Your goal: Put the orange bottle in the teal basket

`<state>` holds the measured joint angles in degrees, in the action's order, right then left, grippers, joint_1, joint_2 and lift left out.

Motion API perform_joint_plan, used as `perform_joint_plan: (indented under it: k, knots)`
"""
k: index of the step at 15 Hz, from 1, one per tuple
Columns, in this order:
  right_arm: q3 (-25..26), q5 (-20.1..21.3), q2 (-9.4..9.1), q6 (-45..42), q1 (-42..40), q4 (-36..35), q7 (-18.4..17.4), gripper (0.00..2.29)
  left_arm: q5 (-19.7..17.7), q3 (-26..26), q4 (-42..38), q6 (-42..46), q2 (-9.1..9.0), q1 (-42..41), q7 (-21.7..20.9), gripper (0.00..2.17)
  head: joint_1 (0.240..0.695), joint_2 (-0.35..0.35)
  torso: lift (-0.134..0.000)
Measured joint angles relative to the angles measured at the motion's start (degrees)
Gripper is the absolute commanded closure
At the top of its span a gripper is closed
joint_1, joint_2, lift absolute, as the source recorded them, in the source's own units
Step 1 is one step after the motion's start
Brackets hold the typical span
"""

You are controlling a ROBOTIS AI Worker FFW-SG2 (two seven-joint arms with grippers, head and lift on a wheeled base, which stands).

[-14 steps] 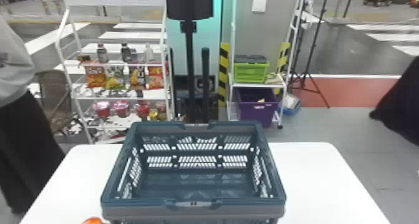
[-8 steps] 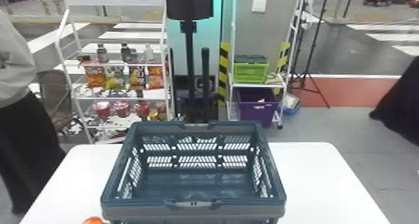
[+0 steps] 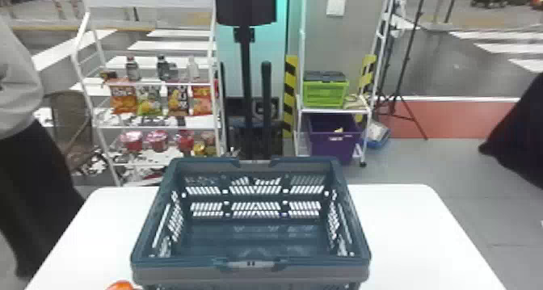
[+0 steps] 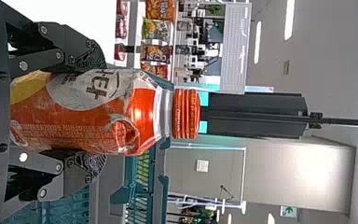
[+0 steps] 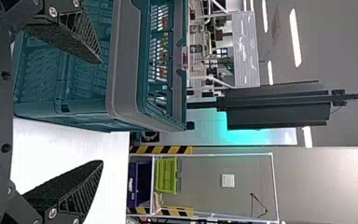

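The left gripper grips the upright orange bottle, fingers parted only to its width; the teal basket lies rightward and farther.

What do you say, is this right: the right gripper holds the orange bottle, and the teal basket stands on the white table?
Not quite: the left wrist view shows the left gripper holding the orange bottle, not the right one. The teal basket does stand on the white table.
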<state>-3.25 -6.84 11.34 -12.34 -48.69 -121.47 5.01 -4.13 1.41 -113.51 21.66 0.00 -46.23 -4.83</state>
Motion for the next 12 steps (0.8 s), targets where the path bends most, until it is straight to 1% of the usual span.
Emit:
perform_joint_plan:
  k: [3, 6, 9, 12]
  knots:
    - [0.00, 0.07, -0.08, 0.02, 0.08, 0.14, 0.00, 0.13, 0.04, 0.00, -1.09, -0.01, 0.00, -0.09, -0.09, 0.68, 0.499, 0.000, 0.000]
    - [0.05, 0.13, -0.20, 0.17, 0.20, 0.45, 0.00, 0.13, 0.14, 0.00, -5.11, -1.26, 0.00, -0.85, -0.26, 0.68, 0.499, 0.000, 0.000]
    - [0.21, 0.20, -0.32, 0.33, 0.39, 0.88, -0.06, 0.13, 0.62, 0.22, -10.59, -4.74, 0.00, -1.38, -0.48, 0.68, 0.499, 0.000, 0.000]
    - [0.34, 0.16, -0.45, 0.44, 0.65, 1.49, -0.09, 0.13, 1.39, 0.60, -14.69, -11.78, 0.00, 0.26, -1.60, 0.67, 0.499, 0.000, 0.000]
